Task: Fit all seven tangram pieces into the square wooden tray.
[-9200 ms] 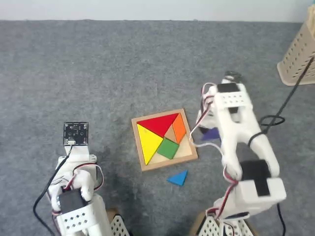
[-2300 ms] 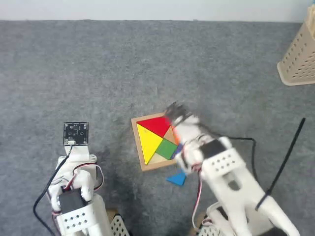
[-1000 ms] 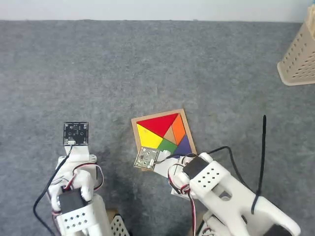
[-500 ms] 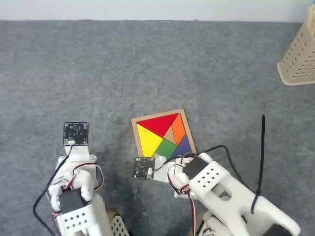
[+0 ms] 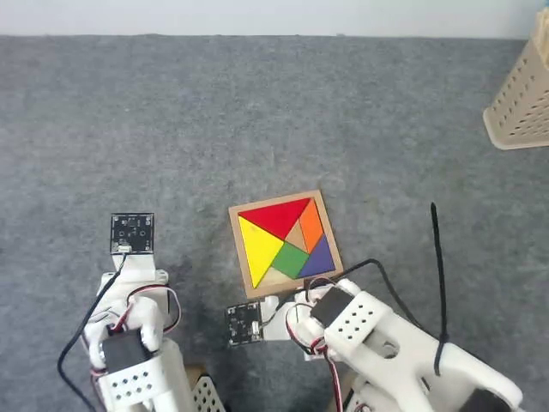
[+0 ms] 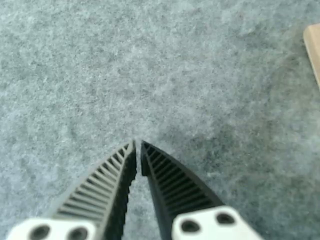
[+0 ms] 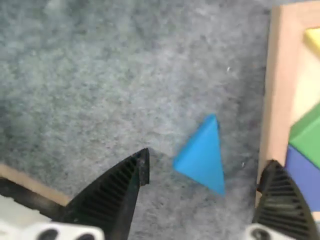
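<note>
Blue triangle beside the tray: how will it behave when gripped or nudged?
The blue triangle looks like a flat, rigid block, so it probably stays stiff and light. Lying flat on the grey carpet, it shouldn't roll or tip, and the nap likely resists sliding. Its slanted edges might twist it as the open right claw closes.

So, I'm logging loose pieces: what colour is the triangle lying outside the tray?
The triangle is blue, best seen in the right wrist view.
</note>
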`<state>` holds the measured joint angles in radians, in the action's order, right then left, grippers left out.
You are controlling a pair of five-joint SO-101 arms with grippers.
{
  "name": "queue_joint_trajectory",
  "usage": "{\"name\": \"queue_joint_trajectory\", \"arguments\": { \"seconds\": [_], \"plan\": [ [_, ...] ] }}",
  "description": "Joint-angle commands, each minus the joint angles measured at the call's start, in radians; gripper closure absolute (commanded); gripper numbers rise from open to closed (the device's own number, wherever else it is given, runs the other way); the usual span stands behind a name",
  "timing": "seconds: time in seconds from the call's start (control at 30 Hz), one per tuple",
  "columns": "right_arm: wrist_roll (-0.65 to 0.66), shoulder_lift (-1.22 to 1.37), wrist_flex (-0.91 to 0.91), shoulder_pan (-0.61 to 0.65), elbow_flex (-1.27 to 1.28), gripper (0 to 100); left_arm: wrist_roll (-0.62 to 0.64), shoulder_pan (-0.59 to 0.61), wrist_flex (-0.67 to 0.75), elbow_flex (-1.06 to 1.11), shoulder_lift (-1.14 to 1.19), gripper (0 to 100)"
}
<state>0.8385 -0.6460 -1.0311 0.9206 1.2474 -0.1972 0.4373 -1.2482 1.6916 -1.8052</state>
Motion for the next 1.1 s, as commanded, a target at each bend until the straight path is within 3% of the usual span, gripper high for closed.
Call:
{"name": "queue_joint_trajectory", "arguments": {
  "seconds": [0.0,0.23,0.53,0.8,1.07],
  "plan": [
    [0.018,0.008,0.013,0.012,-0.011,76.4,-0.005,0.005,-0.008,-0.007,-0.014,99],
    [0.014,0.008,-0.012,-0.002,-0.012,83.9,-0.005,0.005,-0.008,-0.007,-0.014,99],
    [-0.112,0.001,-0.038,-0.171,-0.055,88.6,-0.005,0.005,-0.008,-0.007,-0.014,99],
    [-0.117,-0.002,-0.094,-0.334,-0.106,88.3,-0.005,0.005,-0.008,-0.007,-0.014,99],
    [-0.21,-0.163,-0.085,-0.343,-0.16,88.6,-0.005,0.005,-0.008,-0.007,-0.014,99]
  ]
}}
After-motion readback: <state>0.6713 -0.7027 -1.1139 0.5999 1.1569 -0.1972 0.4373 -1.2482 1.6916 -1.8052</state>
